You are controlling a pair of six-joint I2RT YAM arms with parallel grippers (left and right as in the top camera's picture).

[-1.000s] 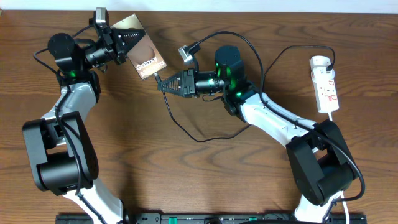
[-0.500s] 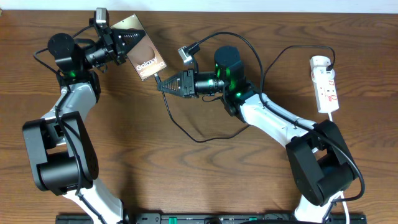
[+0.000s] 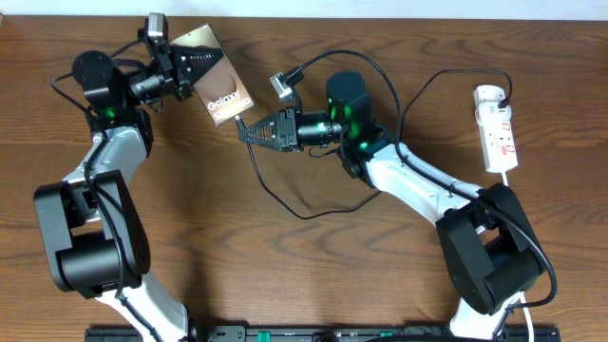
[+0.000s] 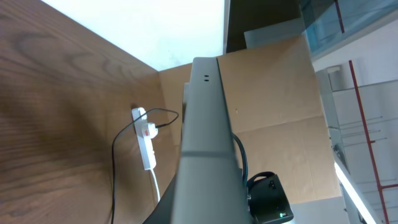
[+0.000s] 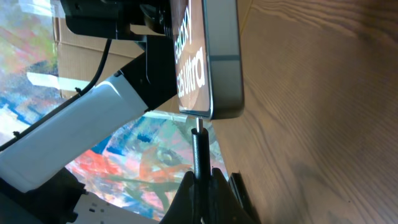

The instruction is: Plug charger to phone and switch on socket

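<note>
Brown wood table: at left, the left gripper is clenched on the flat bronze-faced phone w/ white "Galaxy" lettering, held tilted. At centre, the right gripper pinches the long thin black charger cable, its small connector tip right at the phone's lower edge, contact unclear. Far right lies the narrow white power strip w/ red markings, the cable reaching its rounded end.
</note>
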